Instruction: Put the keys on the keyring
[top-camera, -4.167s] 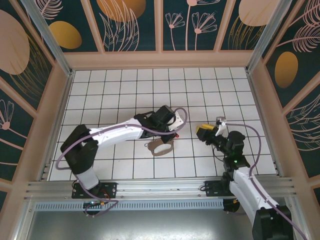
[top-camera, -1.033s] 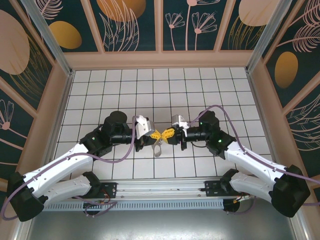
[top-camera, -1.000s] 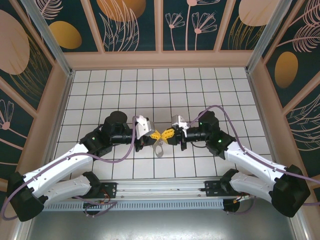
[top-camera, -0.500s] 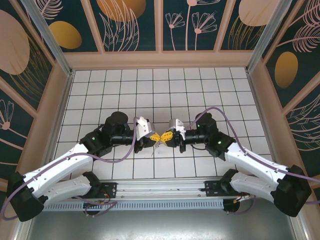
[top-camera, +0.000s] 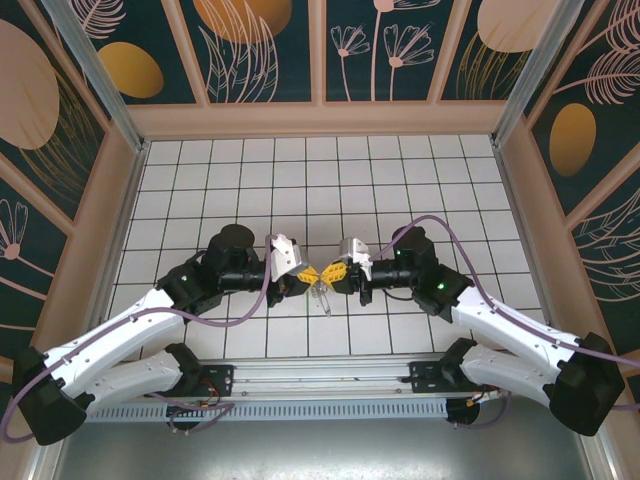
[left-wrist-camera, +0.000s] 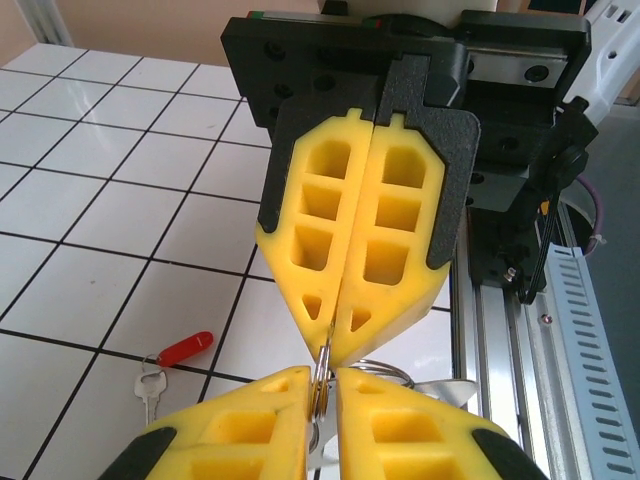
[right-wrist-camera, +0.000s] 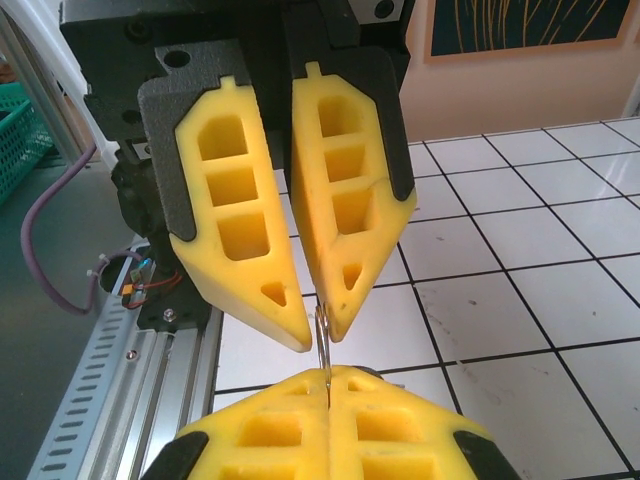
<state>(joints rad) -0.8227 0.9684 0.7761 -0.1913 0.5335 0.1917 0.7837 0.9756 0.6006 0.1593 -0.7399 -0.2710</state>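
Note:
The keyring (left-wrist-camera: 322, 375) is a thin silvery ring held on edge above the tiles between the two yellow-fingered grippers, which meet tip to tip. My right gripper (right-wrist-camera: 326, 385) is shut on it. My left gripper (left-wrist-camera: 322, 400) has the ring between its tips, but its jaws stand slightly apart and the ring (right-wrist-camera: 322, 335) touches just one finger (right-wrist-camera: 340, 290). From above, the left gripper (top-camera: 311, 272) and right gripper (top-camera: 335, 272) face each other, with the keyring's pale strap (top-camera: 322, 293) hanging below. One of the keys (left-wrist-camera: 185, 348), red-headed with a silver blade, lies on the floor.
White tiled floor with black grid lines. The aluminium rail (top-camera: 320, 375) and the arm bases run along the near edge. The rail shows again (left-wrist-camera: 590, 330) with a purple cable beside it. A green basket (right-wrist-camera: 20, 120) stands off the table.
The two grippers have drawn a little closer together and the right one has shifted left. The left gripper's jaws have eased slightly apart around the ring.

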